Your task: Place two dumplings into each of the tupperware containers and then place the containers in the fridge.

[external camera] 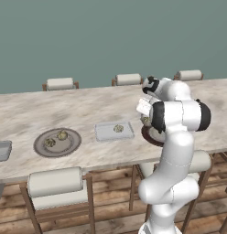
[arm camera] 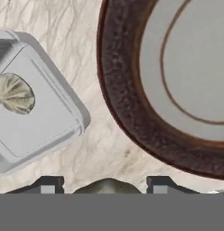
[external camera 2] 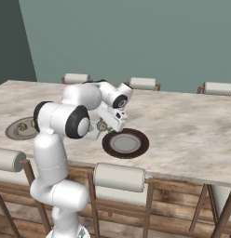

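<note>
My gripper [arm camera: 105, 186] hovers low over the marble table, shut on a pale dumpling [arm camera: 107, 185] that sits between its two fingertips. From the base views the gripper [external camera: 145, 119] [external camera 2: 102, 126] hangs between a light-grey tupperware container [external camera: 114, 131] [arm camera: 37, 131] and a dark-rimmed plate [external camera: 149, 136] [external camera 2: 108, 145] [arm camera: 127, 108]. One dumpling [external camera: 118, 129] [arm camera: 13, 93] lies in that container. A second container [external camera: 2, 150] shows at the far left edge. Two more dumplings [external camera: 56, 139] rest on a round grey plate [external camera: 42, 148] [external camera 2: 12, 132] farther left. The fridge is out of view.
Padded chairs stand along the near side of the table [external camera: 56, 183] [external camera 2: 119, 177] and along the far side [external camera: 60, 83] [external camera: 128, 79]. My own arm covers part of the dark-rimmed plate in the left base view. The table's right half [external camera 2: 192, 125] is bare marble.
</note>
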Controlling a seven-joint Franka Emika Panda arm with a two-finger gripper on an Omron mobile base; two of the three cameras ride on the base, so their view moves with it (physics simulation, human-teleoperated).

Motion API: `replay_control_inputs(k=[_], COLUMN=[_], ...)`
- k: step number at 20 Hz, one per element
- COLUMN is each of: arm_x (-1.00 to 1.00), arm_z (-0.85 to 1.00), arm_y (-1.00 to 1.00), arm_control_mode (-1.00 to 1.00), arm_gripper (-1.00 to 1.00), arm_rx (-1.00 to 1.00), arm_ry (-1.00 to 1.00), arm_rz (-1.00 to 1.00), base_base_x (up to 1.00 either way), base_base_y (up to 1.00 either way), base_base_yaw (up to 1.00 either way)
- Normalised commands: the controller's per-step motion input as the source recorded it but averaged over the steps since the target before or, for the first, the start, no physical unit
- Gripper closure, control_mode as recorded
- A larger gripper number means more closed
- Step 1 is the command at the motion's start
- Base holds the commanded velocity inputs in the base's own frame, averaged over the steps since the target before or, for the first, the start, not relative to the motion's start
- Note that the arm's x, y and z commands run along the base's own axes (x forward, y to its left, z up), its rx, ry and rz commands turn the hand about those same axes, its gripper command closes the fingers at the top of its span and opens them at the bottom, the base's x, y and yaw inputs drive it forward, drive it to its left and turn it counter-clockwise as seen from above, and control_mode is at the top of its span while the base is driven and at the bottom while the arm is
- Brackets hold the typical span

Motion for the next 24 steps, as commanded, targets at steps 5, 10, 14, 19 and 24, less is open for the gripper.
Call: replay_control_inputs(k=[5, 10, 14, 19, 24], arm_x=[0.15, 0.51, 0.91, 0.92, 0.37], arm_z=[0.01, 0.00, 0.00, -0.11, -0.52], arm_y=[1.00, 0.94, 0.61, 0.11, 0.00], arm_control_mode=[-1.00, -1.00, -1.00, -1.00, -1.00], arm_gripper=[1.00, 1.00, 1.00, 1.00, 1.00], arm_rx=[-0.02, -0.03, -0.04, 0.00, -0.05], arm_ry=[0.18, 0.19, 0.25, 0.31, 0.30], arm_rz=[-0.16, -0.20, -0.22, -0.18, -0.11], base_base_x=[0.00, 0.00, 0.00, 0.00, 0.00], base_base_y=[0.00, 0.00, 0.00, 0.00, 0.00], base_base_yaw=[0.00, 0.00, 0.00, 0.00, 0.00])
